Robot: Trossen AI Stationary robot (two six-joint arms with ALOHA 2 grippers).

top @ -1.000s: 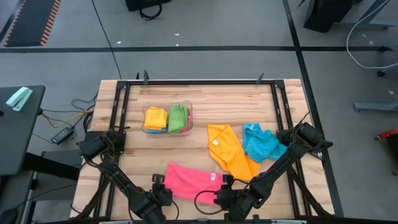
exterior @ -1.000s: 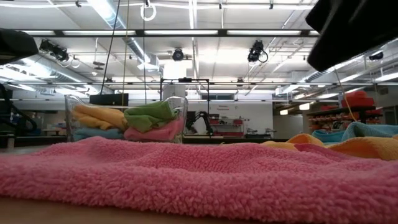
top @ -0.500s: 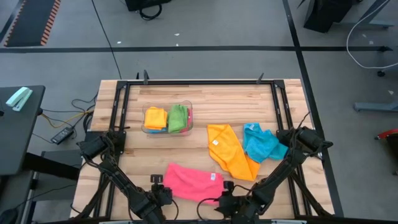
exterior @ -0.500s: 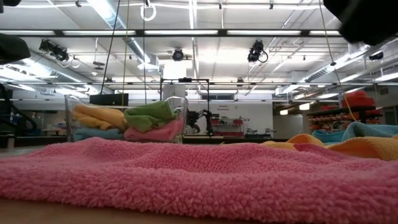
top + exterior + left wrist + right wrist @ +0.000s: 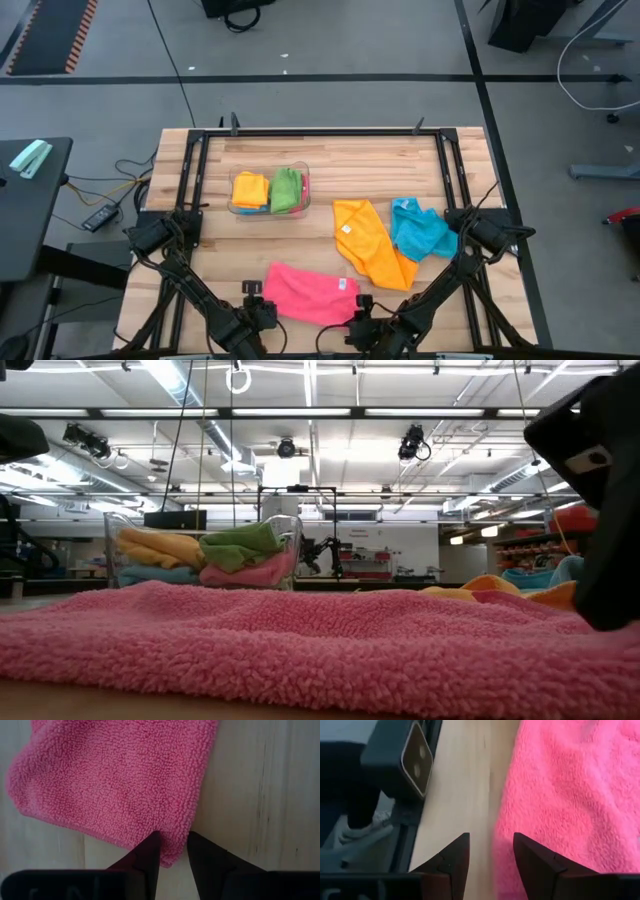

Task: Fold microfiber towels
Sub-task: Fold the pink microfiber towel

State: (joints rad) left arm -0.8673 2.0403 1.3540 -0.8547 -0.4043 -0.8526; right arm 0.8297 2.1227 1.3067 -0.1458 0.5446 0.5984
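Note:
A pink towel (image 5: 308,292) lies flat near the table's near edge; it fills the low view (image 5: 300,645). My left gripper (image 5: 173,845) is at its near left corner (image 5: 268,303), part open. My right gripper (image 5: 491,852) is open at the towel's right end (image 5: 358,305). Bare wood shows between its fingers, and the pink edge (image 5: 520,820) lies by one finger. I cannot tell whether it touches the towel. An orange towel (image 5: 370,245) and a blue towel (image 5: 418,230) lie crumpled on the table at the right. My left gripper has the pink towel's corner (image 5: 174,851) loosely between its two fingers (image 5: 150,851). The fingers come from above, pointing down at the table. The rest of the towel lies flat on the wood; one layer or several, I cannot tell.
A clear plastic bin (image 5: 270,190) at the far middle holds folded yellow, green, pink and blue towels; it also shows in the low view (image 5: 200,555). A black frame (image 5: 320,132) runs round the table. Bare wood lies between the bin and the pink towel.
My right arm has drawn back toward the table's near edge and come down at the pink towel's right end; it now shows large at the right of the low view. The pink towel and my left gripper have stayed where they were.

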